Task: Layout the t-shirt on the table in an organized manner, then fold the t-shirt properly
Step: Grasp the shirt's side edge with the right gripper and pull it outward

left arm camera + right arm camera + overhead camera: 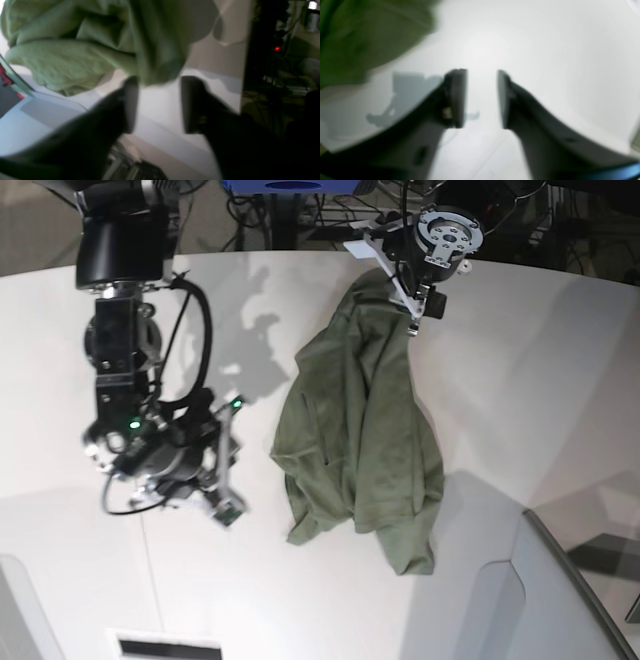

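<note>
1. The olive-green soft cotton t-shirt (358, 442) lies crumpled on the large smooth white table (520, 380), near the middle, in one long bunched heap.
2. Its long axis runs from the far edge of the table toward you in the base view, with the narrow end far and the wider, folded mass near. Which end is the neck I cannot tell.
3. The left gripper (158, 105) is at the far narrow end. Its jaws stand apart with white table between them; the cloth is just beyond the fingertips and not pinched.
4. The right gripper (482, 98) hovers beside the shirt, apart from it, jaws also parted and empty.
5. I judge you are in the laying-out step; no folding is begun.
6. The next move probably calls for taking two corners or shoulders and pulling the shirt flat.
</note>
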